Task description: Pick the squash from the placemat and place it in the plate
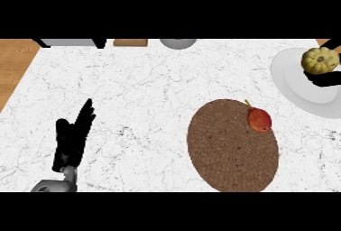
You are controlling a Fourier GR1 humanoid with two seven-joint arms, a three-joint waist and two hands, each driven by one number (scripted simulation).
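Over the white plate [293,92] at the bench's [146,85] far right, the right hand [325,80] curls round the yellow squash [320,60], apparently ready to set it down, while 1 red fruit [259,119] lies on the brown placemat [226,149] and the left hand [73,135] rests open, fingers up, at lower left.
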